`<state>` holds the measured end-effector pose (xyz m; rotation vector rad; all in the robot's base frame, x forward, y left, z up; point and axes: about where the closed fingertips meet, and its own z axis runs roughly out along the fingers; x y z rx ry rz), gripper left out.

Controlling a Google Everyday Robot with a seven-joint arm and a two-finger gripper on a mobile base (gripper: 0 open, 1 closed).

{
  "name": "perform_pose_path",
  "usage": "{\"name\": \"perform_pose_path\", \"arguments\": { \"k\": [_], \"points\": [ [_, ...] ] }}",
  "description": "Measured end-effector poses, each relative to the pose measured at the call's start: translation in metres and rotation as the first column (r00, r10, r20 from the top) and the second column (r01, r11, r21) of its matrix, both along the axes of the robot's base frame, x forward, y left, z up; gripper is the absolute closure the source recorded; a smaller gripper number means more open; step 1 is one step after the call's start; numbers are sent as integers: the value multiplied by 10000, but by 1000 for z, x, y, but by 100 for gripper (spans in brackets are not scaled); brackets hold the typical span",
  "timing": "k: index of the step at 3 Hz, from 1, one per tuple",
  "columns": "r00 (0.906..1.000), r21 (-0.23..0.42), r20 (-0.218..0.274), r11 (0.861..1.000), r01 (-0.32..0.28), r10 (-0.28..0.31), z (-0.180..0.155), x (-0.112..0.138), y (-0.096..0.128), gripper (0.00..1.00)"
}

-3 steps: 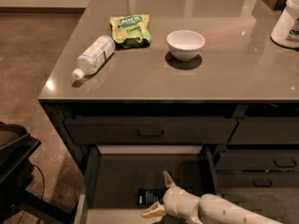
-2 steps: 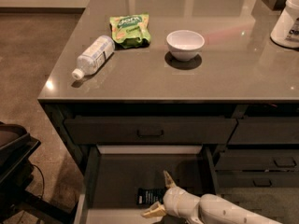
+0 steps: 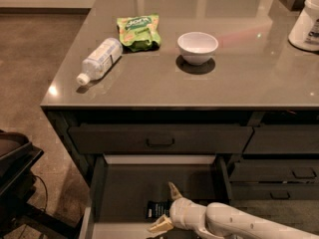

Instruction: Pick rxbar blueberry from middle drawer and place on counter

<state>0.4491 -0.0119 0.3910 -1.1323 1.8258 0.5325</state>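
The rxbar blueberry [image 3: 157, 208], a small dark bar with white lettering, lies flat on the grey floor of the open middle drawer [image 3: 124, 193] near its front. My gripper [image 3: 166, 208] reaches into the drawer from the lower right, on a white arm. Its two pale fingers are spread apart, one finger [image 3: 174, 190] above the bar's right end and one [image 3: 160, 226] below it. The bar reaches into the gap between them. The counter [image 3: 199, 78] is the glossy grey-brown slab above the drawers.
On the counter lie a water bottle [image 3: 99, 59] on its side, a green snack pouch [image 3: 138, 32], a white bowl [image 3: 197, 47] and a white lidded container at the far right. A closed top drawer [image 3: 159, 139] sits above the open one. A dark object [image 3: 15, 168] stands at left.
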Motion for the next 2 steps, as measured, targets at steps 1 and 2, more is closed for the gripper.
{"name": "perform_pose_path", "arguments": {
  "k": [1,2],
  "points": [
    [9993,-278,57,9990,-355,357,-7,2,7,0],
    [9983,-209,-302,9985,-507,501,-17,-3,14,0]
  ]
}}
